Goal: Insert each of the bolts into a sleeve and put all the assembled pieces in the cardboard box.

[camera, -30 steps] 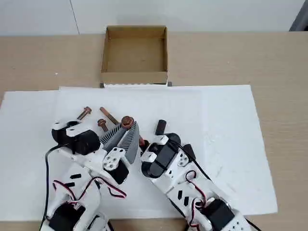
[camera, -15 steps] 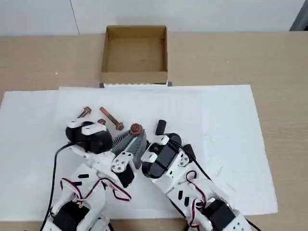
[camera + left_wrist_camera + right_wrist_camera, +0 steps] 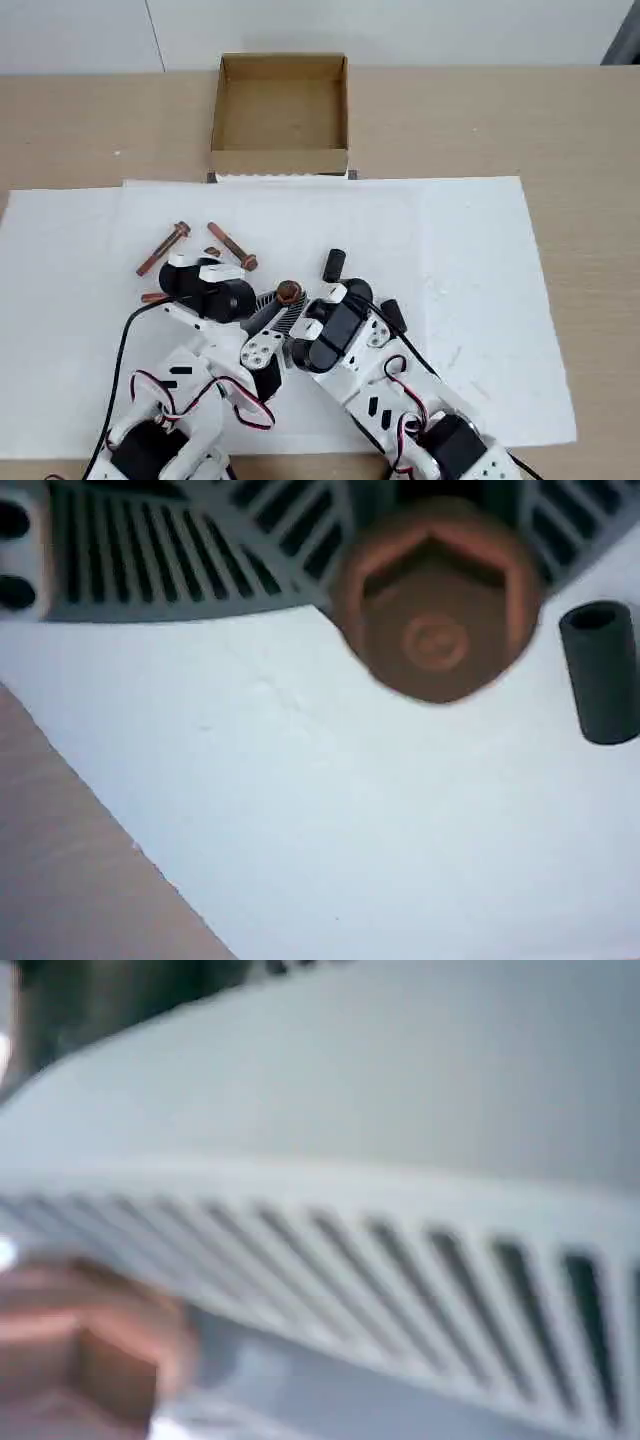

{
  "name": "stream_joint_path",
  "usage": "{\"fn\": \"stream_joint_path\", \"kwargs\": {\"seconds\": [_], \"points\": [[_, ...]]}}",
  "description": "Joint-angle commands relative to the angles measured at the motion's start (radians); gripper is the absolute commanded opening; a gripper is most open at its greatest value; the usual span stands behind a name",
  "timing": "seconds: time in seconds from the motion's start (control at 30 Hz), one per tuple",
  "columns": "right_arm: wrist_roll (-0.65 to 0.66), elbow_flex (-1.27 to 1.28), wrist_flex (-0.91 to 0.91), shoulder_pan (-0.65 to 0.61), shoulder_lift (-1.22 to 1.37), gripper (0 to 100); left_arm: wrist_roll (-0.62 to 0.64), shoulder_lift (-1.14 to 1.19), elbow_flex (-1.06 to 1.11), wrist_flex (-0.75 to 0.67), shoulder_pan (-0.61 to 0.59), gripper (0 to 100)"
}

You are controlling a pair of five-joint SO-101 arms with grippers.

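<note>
Left wrist view: left gripper (image 3: 287, 299) clamped on hex bolt (image 3: 435, 610). High view puts black sleeve (image 3: 600, 670) at bolt's 2 o'clock. Best to square shank to bore before pushing. Right gripper (image 3: 312, 312): can't tell.

Table (image 3: 500, 120) w/ white paper sheet (image 3: 470, 290) + cardboard box (image 3: 280, 160).

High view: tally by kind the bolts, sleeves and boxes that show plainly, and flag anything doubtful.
Bolts: 3, two loose, one in the left pincer
Sleeves: 1
Box: 1
Total: 5
Uncounted: half-hidden copper bits and a dark piece, too covered to name.
</note>
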Motion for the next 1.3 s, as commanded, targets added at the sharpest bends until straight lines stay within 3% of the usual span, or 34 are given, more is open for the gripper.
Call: {"fn": "stream_joint_path", "kwargs": {"seconds": [0.0, 0.13, 0.5, 0.7, 0.87, 1.07, 1.27], "points": [[0.005, -0.052, -0.025, -0.001, -0.008, 0.3, -0.011, -0.012, -0.012, 0.012, -0.038, 10], [0.005, -0.052, -0.019, -0.001, -0.008, 0.3, -0.04, -0.012, -0.013, 0.015, -0.058, 18], [0.005, -0.032, -0.018, 0.004, -0.008, 0.3, -0.051, -0.011, -0.113, 0.015, -0.083, 18], [0.005, -0.029, -0.018, 0.004, -0.008, 0.3, -0.176, -0.012, -0.134, 0.009, -0.252, 1], [0.003, -0.029, -0.016, 0.008, -0.008, 0.3, -0.253, -0.012, -0.128, 0.015, -0.353, 0], [-0.002, -0.017, -0.008, 0.166, -0.005, 0.3, -0.341, -0.012, -0.03, 0.017, -0.43, 0], [-0.072, -0.04, 0.148, 0.332, 0.004, 0.3, -0.462, -0.012, 0.082, 0.017, -0.493, 0]]}}
